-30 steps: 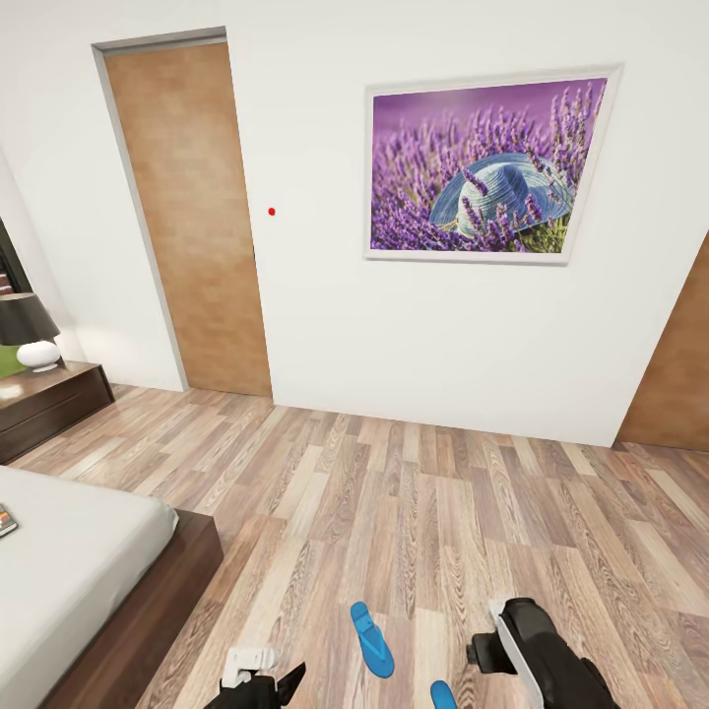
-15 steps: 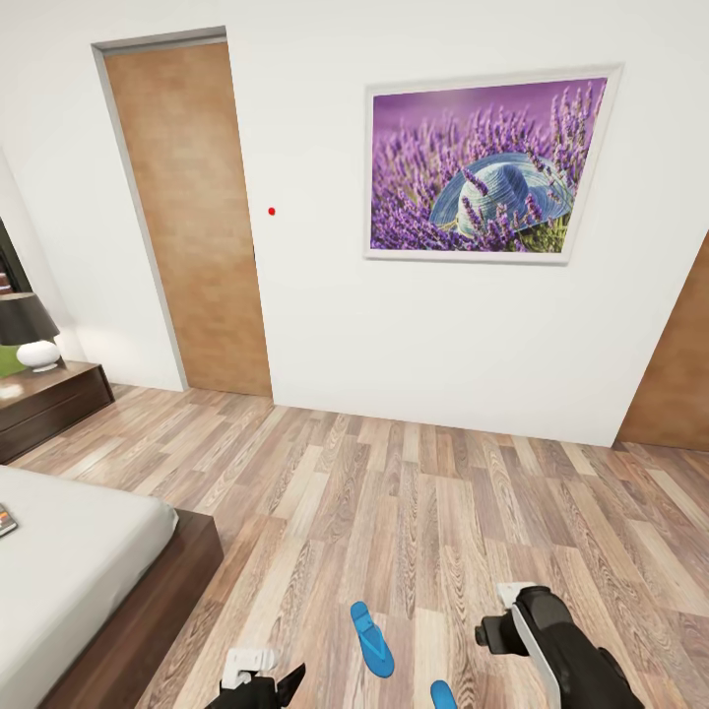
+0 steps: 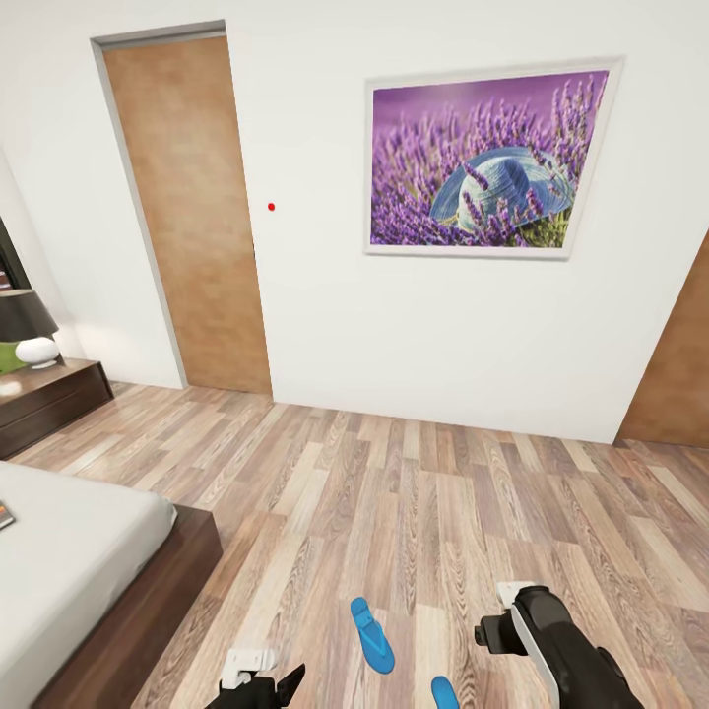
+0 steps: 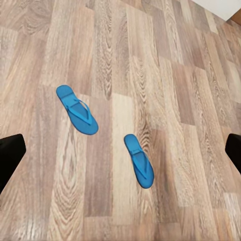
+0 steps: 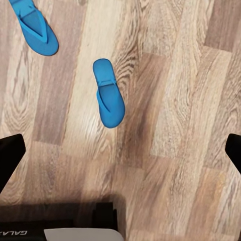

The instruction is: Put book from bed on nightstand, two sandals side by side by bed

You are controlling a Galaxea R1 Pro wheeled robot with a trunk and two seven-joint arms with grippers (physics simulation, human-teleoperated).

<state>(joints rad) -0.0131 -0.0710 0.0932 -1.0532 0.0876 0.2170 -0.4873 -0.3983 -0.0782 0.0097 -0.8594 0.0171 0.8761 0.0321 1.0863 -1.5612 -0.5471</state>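
Observation:
Two bright blue sandals lie apart on the wood-plank floor, at different angles. In the head view one sandal (image 3: 371, 635) is whole and the other sandal (image 3: 443, 693) is cut by the picture's lower edge. My left gripper (image 3: 266, 683) hangs above them, open, with both sandals (image 4: 77, 109) (image 4: 139, 160) showing between its spread fingertips (image 4: 10, 156). My right gripper (image 3: 492, 630) is open too, over the nearer sandal (image 5: 108, 99). The bed (image 3: 69, 581) stands at lower left, with a sliver of the book (image 3: 4, 514) on it at the picture's edge. A nightstand is in view.
A low dark wooden cabinet (image 3: 54, 399) with a black-shaded lamp (image 3: 25, 330) stands at far left against the wall. Beyond the open floor are a closed wooden door (image 3: 187, 217), a lavender picture (image 3: 483, 158) and part of a second door (image 3: 679, 364).
My right arm has drifted a little right and up. The whole head picture has shifted slightly upward, so the camera has tipped. The sandals and left gripper have stayed put.

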